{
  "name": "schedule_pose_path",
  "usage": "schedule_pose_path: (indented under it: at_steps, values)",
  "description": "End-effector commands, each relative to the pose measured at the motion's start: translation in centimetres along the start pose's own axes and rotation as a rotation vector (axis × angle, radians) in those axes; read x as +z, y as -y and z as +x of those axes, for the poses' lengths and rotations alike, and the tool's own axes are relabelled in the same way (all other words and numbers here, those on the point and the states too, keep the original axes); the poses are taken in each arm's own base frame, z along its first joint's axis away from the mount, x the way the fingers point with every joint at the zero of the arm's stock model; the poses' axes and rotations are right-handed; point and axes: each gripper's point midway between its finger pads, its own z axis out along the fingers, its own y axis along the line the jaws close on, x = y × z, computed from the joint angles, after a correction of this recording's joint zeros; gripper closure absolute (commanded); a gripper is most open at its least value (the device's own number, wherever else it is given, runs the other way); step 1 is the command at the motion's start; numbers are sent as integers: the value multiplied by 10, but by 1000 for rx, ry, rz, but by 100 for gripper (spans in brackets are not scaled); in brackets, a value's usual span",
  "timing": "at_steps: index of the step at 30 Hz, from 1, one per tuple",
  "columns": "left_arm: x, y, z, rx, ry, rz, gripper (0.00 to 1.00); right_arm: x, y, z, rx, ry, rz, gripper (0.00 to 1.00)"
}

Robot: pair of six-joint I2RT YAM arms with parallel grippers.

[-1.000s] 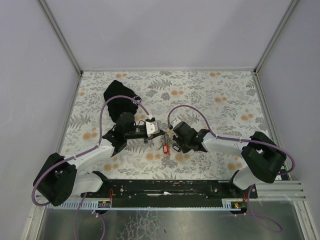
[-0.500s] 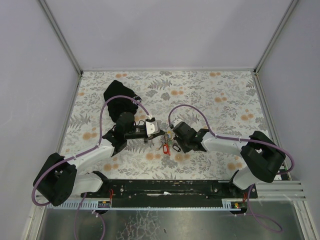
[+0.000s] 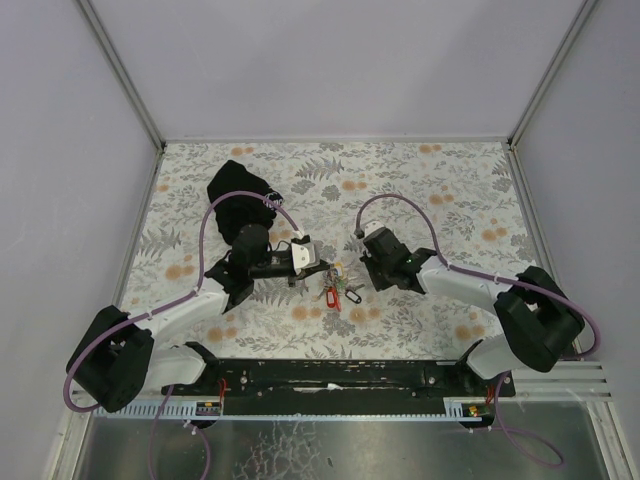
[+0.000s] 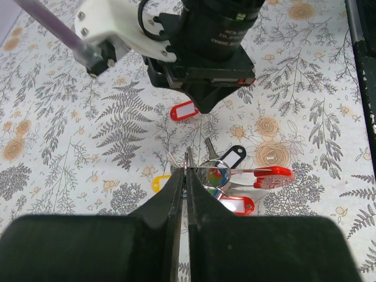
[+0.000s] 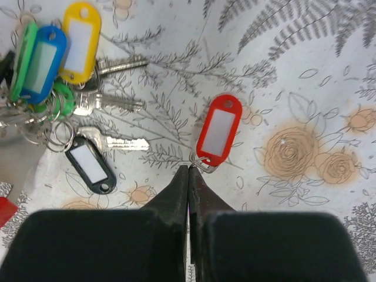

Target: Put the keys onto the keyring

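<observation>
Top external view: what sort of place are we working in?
Probably a lab robot cell: plain grey walls on aluminium frame posts, a floral cloth as work surface, and the left arm and right arm bolted to a black rail.

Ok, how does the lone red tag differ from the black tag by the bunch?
The red tag is alone, its small ring pinched in the tips of the right end effector; the black tag sits at the edge of the bunch, next to a key. The red tag points nearly straight up the right wrist view; the black tag is slanted. Both are oblong with a white label window.
</observation>
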Motion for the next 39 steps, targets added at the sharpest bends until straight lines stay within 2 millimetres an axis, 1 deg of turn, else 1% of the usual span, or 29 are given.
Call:
schedule_pose_path:
  at_steps: [1,4,6,9,11,13,19,21,26,31,33,35,39]
  values:
    - [-1,-8,-17,54,63,-21,100,-6,-9,-27,43,91,-84,100]
    - [-1,-8,-17,52,62,-21,100,-2,-13,-33,68,104,-138,100]
    - [-2,-8,-18,53,62,-22,100,-1,-13,-37,83,112,-163,100]
    - [-2,-8,-18,56,63,-23,100,-3,-12,-39,105,113,-198,100]
    - [-1,-7,-17,52,62,-20,100,-5,-11,-37,126,114,-220,100]
    - [-1,-7,-17,50,62,-18,100,-9,-15,-33,144,109,-261,100]
    - [-1,-7,-18,51,67,-13,100,-25,-24,-17,182,89,-340,100]
    - [-1,-6,-20,55,74,-12,100,-29,-16,-17,203,111,-319,100]
    - [-1,-6,-21,51,77,-9,100,-37,16,-26,248,176,-207,100]
    - [-1,-5,-22,54,83,-10,100,-38,46,-27,322,211,-87,100]
    - [-1,-5,-22,52,82,-9,100,-38,52,-26,351,224,-57,100]
    - [-1,-5,-22,53,84,-7,100,-36,48,-26,378,243,-80,100]
    - [0,-5,-22,51,84,-4,100,-25,23,-25,421,248,-217,100]
